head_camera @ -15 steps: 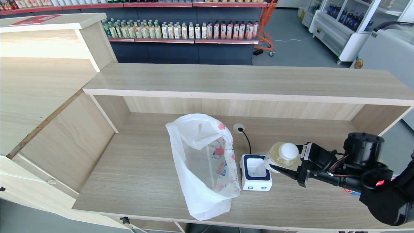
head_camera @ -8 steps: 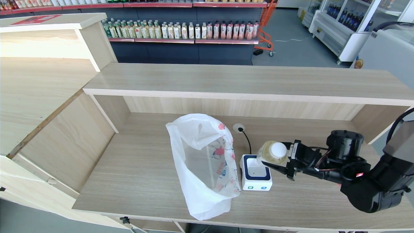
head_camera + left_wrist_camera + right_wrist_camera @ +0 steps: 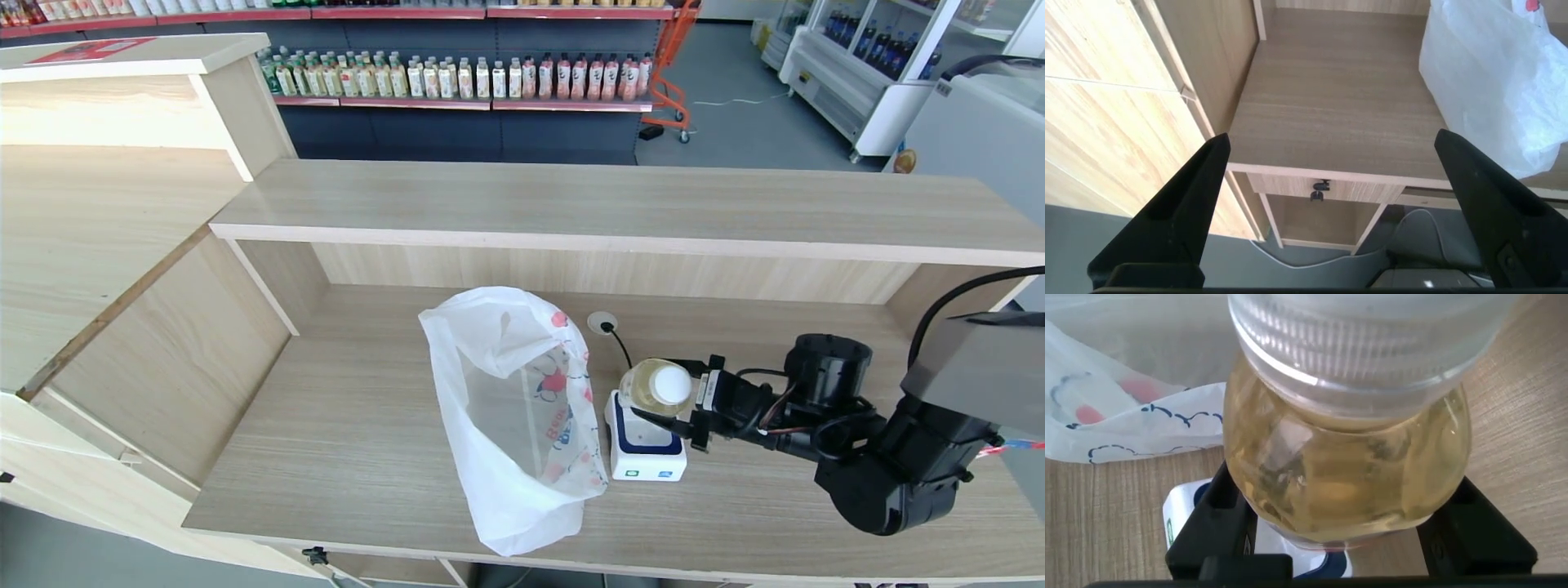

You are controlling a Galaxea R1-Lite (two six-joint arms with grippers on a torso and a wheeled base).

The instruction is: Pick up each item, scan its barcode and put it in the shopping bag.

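Observation:
My right gripper [image 3: 665, 398] is shut on a bottle [image 3: 653, 388] of pale yellow drink with a white cap, held upright right above the white and blue barcode scanner [image 3: 647, 447]. In the right wrist view the bottle [image 3: 1347, 457] sits between the two black fingers [image 3: 1221, 514], with the scanner [image 3: 1200, 531] just below it. The white plastic shopping bag [image 3: 514, 408] stands open on the counter, touching the scanner's left side. My left gripper [image 3: 1335, 204] is open, off the counter's front edge, beside the bag [image 3: 1494, 73].
A black cable [image 3: 624, 355] runs from the scanner to a round port [image 3: 602, 322] at the back of the counter [image 3: 343, 425]. A raised shelf [image 3: 620, 204] spans the far side. A wooden side panel [image 3: 171, 359] walls in the left.
My right arm has carried the bottle leftwards, from beside the scanner's right edge to over the scanner. The bag and scanner have stayed put.

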